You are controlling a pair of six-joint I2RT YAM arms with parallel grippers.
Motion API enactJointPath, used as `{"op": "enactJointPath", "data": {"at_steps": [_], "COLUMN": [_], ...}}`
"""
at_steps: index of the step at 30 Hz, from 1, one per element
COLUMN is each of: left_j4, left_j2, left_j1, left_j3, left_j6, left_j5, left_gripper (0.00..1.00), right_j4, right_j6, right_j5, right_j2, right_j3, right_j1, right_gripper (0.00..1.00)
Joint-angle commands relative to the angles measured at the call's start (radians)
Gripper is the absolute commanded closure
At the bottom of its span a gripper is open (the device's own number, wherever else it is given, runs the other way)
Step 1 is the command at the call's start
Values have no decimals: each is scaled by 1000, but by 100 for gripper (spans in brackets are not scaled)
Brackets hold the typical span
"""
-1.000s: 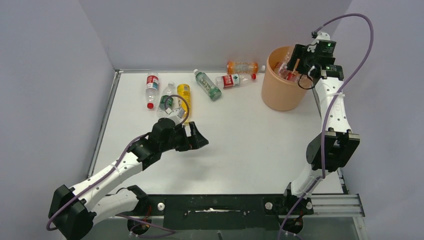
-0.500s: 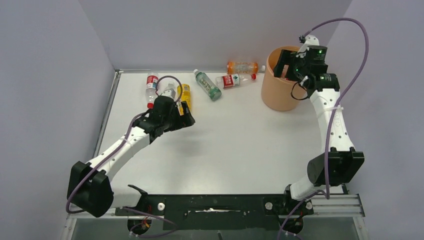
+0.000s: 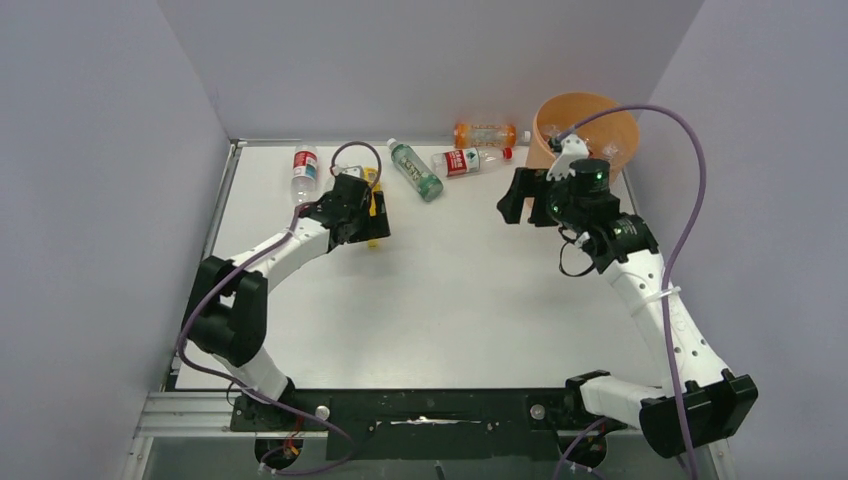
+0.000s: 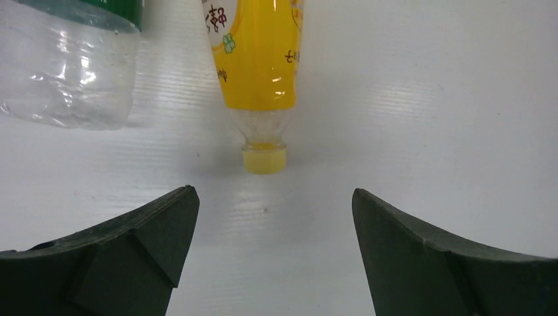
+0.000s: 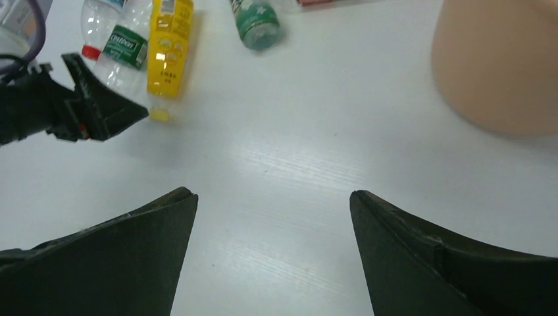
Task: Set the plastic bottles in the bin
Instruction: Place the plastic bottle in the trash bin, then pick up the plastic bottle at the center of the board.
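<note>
Seen from above, a white counter (image 3: 480, 300) carries small plastic bottles lying on their sides across its far half. The left claw (image 4: 274, 191) hovers low, jaws spread wide and empty, just short of a yellow plastic bottle (image 4: 260, 52). That bottle's long axis runs far to near, and its yellow cap points at the gap between the jaws. Just beside it on the left lies a clear bottle with a dark green label (image 4: 66, 72), roughly parallel. Further left, a clear bottle with a red label (image 3: 303, 165) also lies far to near. A green-labelled bottle with a white cap (image 3: 415, 170) lies diagonally, cap toward the far left. A second red-labelled bottle (image 3: 465, 160) and an orange bottle (image 3: 487, 133) lie crosswise, their caps pointing right toward the round peach-orange plastic bin (image 3: 600, 115), which stands upright in the far right corner. The right claw (image 5: 273, 195) hangs above the counter just left of the bin, jaws wide apart, holding nothing.
</note>
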Motion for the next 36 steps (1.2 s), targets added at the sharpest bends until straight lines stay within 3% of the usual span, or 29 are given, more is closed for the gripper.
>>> {"op": "enactJointPath", "data": {"at_steps": [1, 20, 27, 33, 36], "left_j4": [85, 107, 91, 68, 64], "left_j2": [63, 356, 396, 351, 311], "left_j1": [7, -17, -25, -26, -28], "left_j3": [88, 245, 256, 227, 195], "left_j6": [51, 52, 46, 34, 25], "left_j5": [-92, -196, -179, -135, -106], "left_gripper": [12, 15, 44, 79, 83], "right_j4": [89, 178, 181, 177, 168], "right_j6": [47, 99, 70, 54, 43], "right_j5": [15, -21, -31, -38, -35], "right_j2": [-60, -220, -211, -213, -211], "right_j3": [-127, -491, -497, -490, -480], "right_j1": [66, 124, 125, 126, 126], "right_gripper": [10, 11, 11, 11, 11]}}
